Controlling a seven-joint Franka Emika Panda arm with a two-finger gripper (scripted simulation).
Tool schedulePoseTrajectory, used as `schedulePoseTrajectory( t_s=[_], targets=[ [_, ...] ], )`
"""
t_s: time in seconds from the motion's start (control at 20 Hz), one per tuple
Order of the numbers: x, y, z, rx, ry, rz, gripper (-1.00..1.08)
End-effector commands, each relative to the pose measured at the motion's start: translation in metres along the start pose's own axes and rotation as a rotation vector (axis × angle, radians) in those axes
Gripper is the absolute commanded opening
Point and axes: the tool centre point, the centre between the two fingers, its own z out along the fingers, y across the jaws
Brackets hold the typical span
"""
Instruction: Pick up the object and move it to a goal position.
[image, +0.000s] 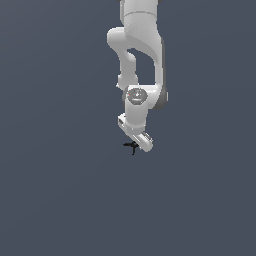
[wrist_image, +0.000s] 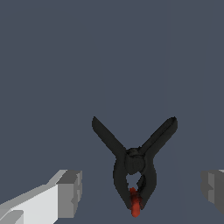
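The object is a small black spring clamp with two thin splayed prongs and a red tip. It lies on the grey floor. In the wrist view it sits between my two grey fingertips, apart from both. My gripper is open and empty around it. In the exterior view the object shows as a tiny black shape just at the exterior view's left of the white gripper, whose fingers are hidden behind the hand.
The grey floor spreads flat all around. The white arm hangs down from the top of the exterior view. No goal marker shows in either view.
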Motion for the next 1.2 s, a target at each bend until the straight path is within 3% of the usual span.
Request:
schedulePoseTrajectory(
  t_s=[0.0, 0.45, 0.5, 1.15],
  targets=[
    [0.000, 0.001, 0.012, -0.001, -0.001, 0.001, 1.00],
    [0.000, 0.000, 0.036, -0.001, 0.000, 0.003, 1.00],
    [0.000, 0.000, 0.036, -0.001, 0.000, 0.003, -1.00],
    [0.001, -0.001, 0.034, 0.000, 0.000, 0.003, -1.00]
  ],
)
